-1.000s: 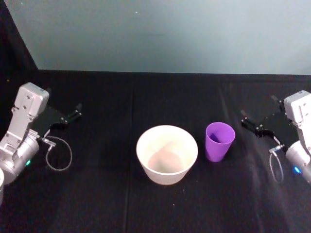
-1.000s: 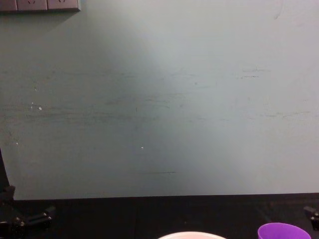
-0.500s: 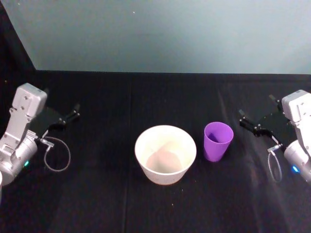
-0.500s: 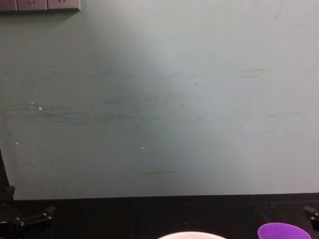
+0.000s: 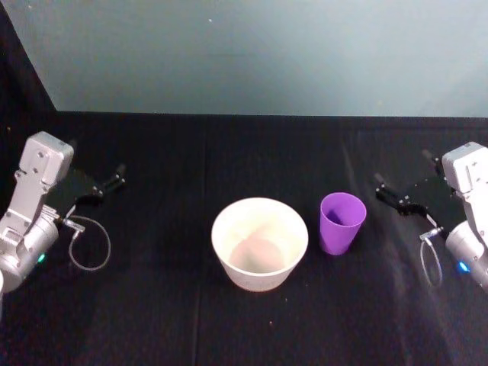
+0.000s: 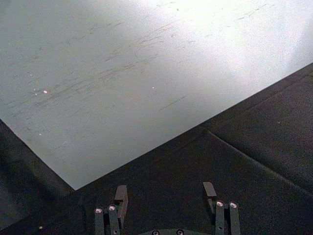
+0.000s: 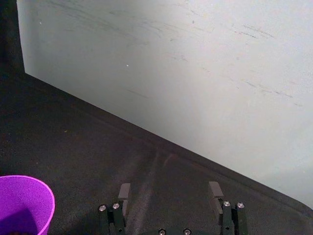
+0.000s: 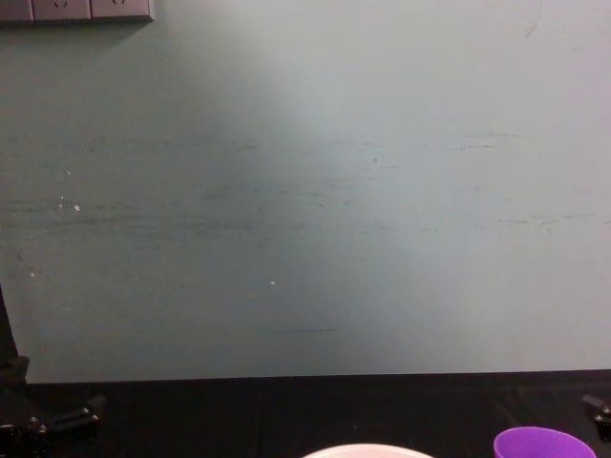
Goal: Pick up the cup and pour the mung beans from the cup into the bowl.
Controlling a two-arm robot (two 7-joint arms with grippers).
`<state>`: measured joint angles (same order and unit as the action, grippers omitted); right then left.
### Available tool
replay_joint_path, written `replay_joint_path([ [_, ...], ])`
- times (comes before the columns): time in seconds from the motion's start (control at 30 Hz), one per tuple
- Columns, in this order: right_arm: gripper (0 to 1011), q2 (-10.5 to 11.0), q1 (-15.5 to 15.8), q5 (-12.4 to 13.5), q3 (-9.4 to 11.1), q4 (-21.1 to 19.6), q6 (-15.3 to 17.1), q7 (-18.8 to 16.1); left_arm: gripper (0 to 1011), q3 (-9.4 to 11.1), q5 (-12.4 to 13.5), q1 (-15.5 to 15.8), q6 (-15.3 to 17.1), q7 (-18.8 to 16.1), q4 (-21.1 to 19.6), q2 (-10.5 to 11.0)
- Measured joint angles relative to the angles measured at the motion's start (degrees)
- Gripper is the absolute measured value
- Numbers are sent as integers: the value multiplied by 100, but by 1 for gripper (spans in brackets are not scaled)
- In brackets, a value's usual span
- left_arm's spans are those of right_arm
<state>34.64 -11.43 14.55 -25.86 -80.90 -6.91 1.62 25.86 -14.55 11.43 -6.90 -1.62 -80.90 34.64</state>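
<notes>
Black cloth (image 5: 152, 305) covers the table, backed by a pale grey-green wall (image 5: 267, 53). At the centre of the head view you see the bowl (image 5: 260, 201), upright, its inside pale and pinkish. Just beside it, toward the right of the frame, the cup (image 5: 342, 223) stands upright on the cloth, apart from the bowl; what it contains cannot be made out. Your left gripper (image 5: 114, 178) sits at the left edge of the frame, well apart from the bowl. The left wrist view shows its fingers (image 6: 121, 195) spread with nothing between them. Your right gripper (image 5: 383, 191) is at the right edge, near the cup without touching it. Its fingers (image 7: 124, 191) likewise stand apart and empty, with the cup at the lower left of the right wrist view. In the chest view, the bowl's rim and the cup's mouth appear along the bottom edge.
</notes>
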Motion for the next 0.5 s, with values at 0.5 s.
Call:
replay_joint_path([
  [0.5, 1003, 0, 0, 0, 0, 0, 0, 0, 1000, 0, 0, 0, 0, 0, 0, 0],
])
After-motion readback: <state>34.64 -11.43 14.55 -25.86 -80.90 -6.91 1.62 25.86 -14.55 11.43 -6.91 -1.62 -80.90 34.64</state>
